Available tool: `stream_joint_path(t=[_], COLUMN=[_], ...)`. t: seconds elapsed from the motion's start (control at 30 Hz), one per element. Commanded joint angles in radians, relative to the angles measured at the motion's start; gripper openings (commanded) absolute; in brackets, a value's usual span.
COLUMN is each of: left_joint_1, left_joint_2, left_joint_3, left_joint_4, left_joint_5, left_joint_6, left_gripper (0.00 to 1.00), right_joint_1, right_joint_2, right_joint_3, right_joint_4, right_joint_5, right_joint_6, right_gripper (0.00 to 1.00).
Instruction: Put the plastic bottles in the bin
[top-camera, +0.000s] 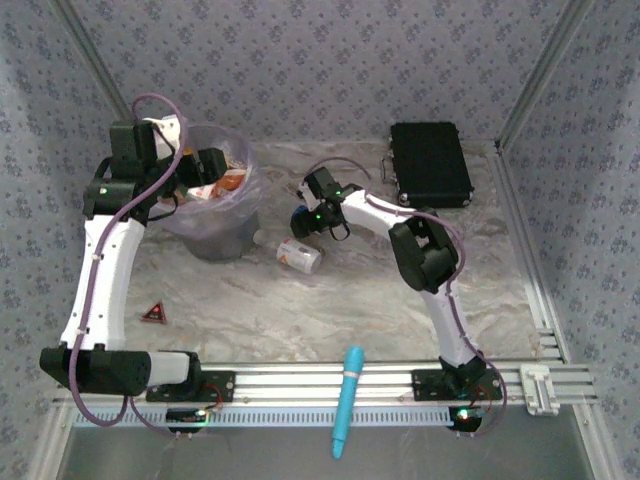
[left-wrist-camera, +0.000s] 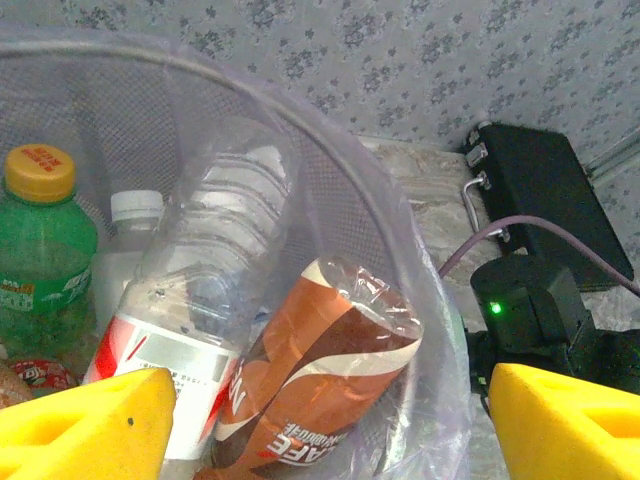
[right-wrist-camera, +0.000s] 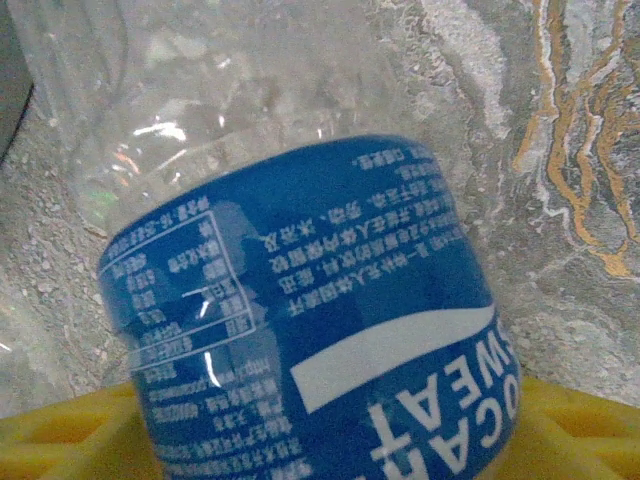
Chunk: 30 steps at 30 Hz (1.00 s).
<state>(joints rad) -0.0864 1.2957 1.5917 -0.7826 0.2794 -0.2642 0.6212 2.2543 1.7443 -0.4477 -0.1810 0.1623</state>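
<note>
Between the fingers (right-wrist-camera: 585, 432) of the right gripper (top-camera: 306, 219), the blue-labelled bottle (right-wrist-camera: 300, 300) looks light, slick and crushable; grip its labelled waist gently, though I cannot tell if the jaws clamp it.

walls (top-camera: 330, 60) on three sides, from 9 round through 12 to 3 o'clock: pale grey-lilac paper with a small repeating floral print. tabletop (top-camera: 300, 320) is marble-look, grey-white with gold-brown veins, evenly lit, shadows soft; slim aluminium posts (top-camera: 535, 80) rise at the 11 and 1 o'clock corners. ribbed aluminium rails (top-camera: 330, 383) run along the 6 o'clock edge, one more side rail (top-camera: 535, 265) along the 3 o'clock edge.
</note>
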Motion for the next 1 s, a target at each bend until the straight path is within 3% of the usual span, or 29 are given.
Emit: stream_joint_path(t=[0.0, 0.23, 0.53, 0.97], left_joint_1=[-0.005, -0.010, -0.059, -0.312], left_joint_2=[-0.021, -0.018, -0.039, 0.055], left_joint_3=[-0.007, -0.009, -0.022, -0.010], left_joint_4=[0.041, 0.060, 0.160, 0.435], left_joint_5=[0.035, 0.081, 0.156, 0.138], left_joint_6=[-0.022, -0.067, -0.211, -0.466], left_gripper=[0.82, 0.82, 0.84, 0.89], right_joint_1=[-0.014, -0.038, -0.075, -0.087], right_joint_2=[-0.001, -0.061, -0.240, -0.777], right_joint_3=[-0.007, -0.049, -0.151, -0.472], right_joint_4=[-0.006, 0.001, 0.008, 0.199], right_joint_5=[-0.025, -0.035, -0.033, 0.059], right_joint_6=[0.027, 0.024, 0.029, 0.089], right_gripper=[0.70, 0.58, 0.56, 0.56])
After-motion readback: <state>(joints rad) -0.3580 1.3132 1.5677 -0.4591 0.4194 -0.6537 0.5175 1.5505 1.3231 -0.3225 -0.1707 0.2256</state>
